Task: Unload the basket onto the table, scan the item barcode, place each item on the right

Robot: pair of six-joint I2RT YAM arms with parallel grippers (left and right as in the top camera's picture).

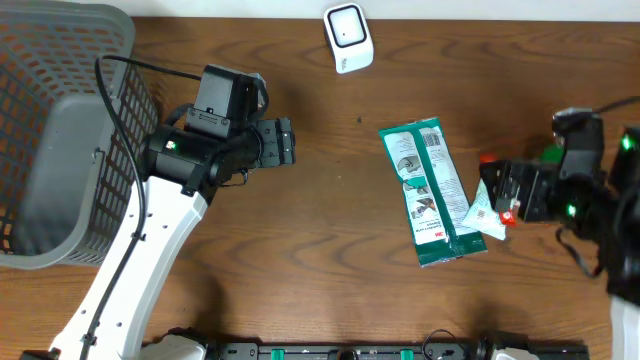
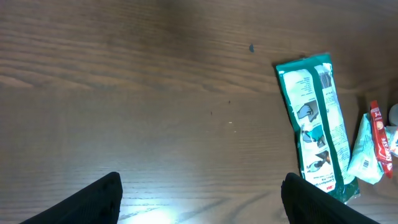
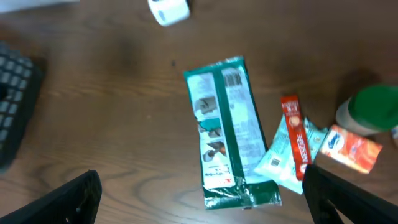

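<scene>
A long green package (image 1: 430, 192) lies flat on the wooden table, right of centre, with a barcode (image 3: 232, 78) printed near its far end. Against its right side rest a pale teal packet (image 1: 483, 212) and a red stick sachet (image 3: 293, 134). A white barcode scanner (image 1: 348, 37) stands at the table's far edge. My left gripper (image 1: 285, 142) hovers open over bare wood well to the left of the package (image 2: 317, 130), nothing between its fingers. My right gripper (image 1: 505, 195) is open just right of the pile, above the small packets, holding nothing.
A grey mesh basket (image 1: 60, 120) fills the far left corner. By the right gripper sit an orange-and-white packet (image 3: 351, 146) and a green-lidded container (image 3: 372, 107). Bare wood lies between the left gripper and the green package.
</scene>
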